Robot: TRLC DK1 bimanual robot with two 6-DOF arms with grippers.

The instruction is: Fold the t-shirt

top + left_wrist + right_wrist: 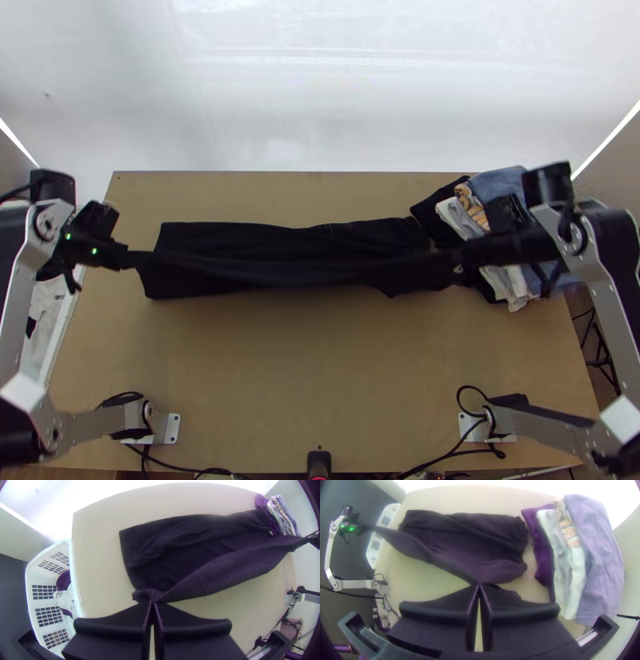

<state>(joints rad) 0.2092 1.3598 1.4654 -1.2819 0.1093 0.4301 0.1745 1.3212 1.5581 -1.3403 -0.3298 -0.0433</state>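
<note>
The black t-shirt (280, 268) lies lengthwise across the table, with its near edge raised and drawn taut between both grippers. At that edge's left end is my left gripper (126, 258), shut on the cloth; in the left wrist view the fingertips of my left gripper (152, 602) meet on a bunched bit of the t-shirt (193, 550). My right gripper (462, 258) is at the other end; in the right wrist view my right gripper (479, 585) is shut on the edge of the t-shirt (463, 543). The rest of the cloth lies flat behind, lightly wrinkled.
A pile of folded clothes (504, 276) lies at the table's right side, under the right arm. A white basket (77, 590) with some clothes stands off the left edge. Bare wood (304, 368) shows between the t-shirt and the arms' bases.
</note>
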